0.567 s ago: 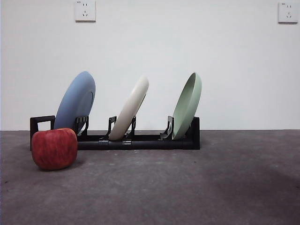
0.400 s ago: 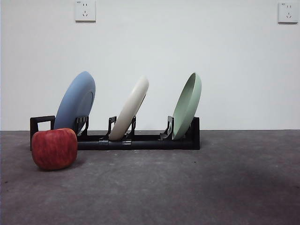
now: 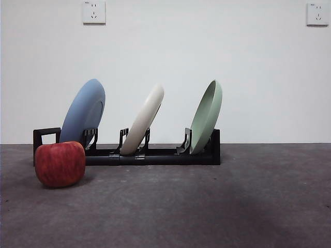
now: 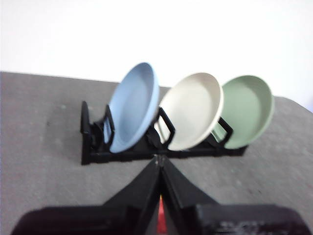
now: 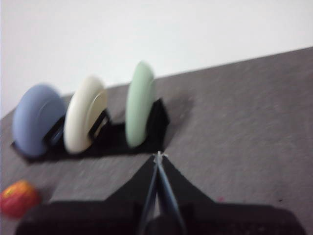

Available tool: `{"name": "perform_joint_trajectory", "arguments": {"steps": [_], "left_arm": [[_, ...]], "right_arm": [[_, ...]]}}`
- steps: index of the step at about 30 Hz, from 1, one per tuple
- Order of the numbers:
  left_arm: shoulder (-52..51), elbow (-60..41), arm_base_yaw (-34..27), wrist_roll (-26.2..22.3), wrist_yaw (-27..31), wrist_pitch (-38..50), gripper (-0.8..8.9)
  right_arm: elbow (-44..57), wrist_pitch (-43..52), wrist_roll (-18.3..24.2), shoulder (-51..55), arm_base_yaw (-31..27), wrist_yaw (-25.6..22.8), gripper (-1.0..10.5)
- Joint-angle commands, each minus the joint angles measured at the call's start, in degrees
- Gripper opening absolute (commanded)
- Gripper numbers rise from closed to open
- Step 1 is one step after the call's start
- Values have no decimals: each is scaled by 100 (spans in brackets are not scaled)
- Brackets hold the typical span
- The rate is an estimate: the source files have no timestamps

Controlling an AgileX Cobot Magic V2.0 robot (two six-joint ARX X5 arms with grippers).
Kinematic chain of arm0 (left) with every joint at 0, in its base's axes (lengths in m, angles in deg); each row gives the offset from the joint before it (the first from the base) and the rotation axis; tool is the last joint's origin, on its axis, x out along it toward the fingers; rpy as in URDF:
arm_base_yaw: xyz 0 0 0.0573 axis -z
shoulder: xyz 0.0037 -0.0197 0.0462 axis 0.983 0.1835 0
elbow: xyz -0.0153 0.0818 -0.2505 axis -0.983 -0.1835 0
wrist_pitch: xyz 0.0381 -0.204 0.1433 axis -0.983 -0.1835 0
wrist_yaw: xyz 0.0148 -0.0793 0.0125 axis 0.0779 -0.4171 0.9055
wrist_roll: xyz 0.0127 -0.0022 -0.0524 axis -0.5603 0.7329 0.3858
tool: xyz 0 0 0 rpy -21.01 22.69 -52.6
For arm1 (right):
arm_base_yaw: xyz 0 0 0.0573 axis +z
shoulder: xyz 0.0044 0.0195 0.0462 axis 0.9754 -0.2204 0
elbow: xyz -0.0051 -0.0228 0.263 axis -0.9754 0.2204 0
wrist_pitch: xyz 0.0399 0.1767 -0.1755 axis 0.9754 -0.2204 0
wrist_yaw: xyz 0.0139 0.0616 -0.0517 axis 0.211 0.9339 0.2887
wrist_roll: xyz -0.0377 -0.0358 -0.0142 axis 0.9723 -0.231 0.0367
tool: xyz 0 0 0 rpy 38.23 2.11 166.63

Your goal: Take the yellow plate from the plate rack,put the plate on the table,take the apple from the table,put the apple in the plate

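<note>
The yellow plate [image 3: 144, 120], a round, matte, cream-tinted shallow dish with a raised rim, stands on edge in the middle slot of the plate rack [image 3: 155, 155], a long low black plastic frame with upright prongs and a loop handle at its 9 o'clock end in the front view. It leans toward 1 o'clock, between a pale blue round plate [image 3: 83, 112] nearer the handle and a pale green round plate [image 3: 207, 116] at the far end. The red apple [image 3: 60, 163], blocky with faint lighter streaks, sits on the dark grey mottled table [image 3: 217, 206] just in front of the handle end, at about 7 o'clock from the cream plate. The left gripper [image 4: 159, 159] hangs above the table well apart from the rack, its two black jaws pressed together tip to tip, the yellow plate lying beyond them at roughly 1 o'clock. The right gripper [image 5: 158, 155] is likewise closed to a point with nothing between its jaws, the yellow plate well off at about 10 o'clock.
</note>
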Motion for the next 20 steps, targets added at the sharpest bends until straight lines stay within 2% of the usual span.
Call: {"name": "perform_joint_trajectory", "arguments": {"steps": [1,7,12,15,19,20], "left_arm": [[317,398,9,-321,-332,-393,-7],[999,1226,11,-688,-850,-1108,-7],[1384,1663,31,-811,-909,-1394,-6],[1534,1792,31,-831,-922,-1419,-5],[1694,1853,31,-850,-931,-1427,1],[1751,1873,31,-848,-938,-1456,15]], "right_arm": [[-614,-487,525,-411,2,262,-11],[-1751,-1735,1252,-1158,2,492,-11],[-2282,-2387,1648,-1526,2,492,-11],[-2406,-2474,1661,-1606,2,505,-6],[-2472,-2476,1657,-1661,2,796,5],[-2472,-2483,1657,-1676,2,852,39]]}}
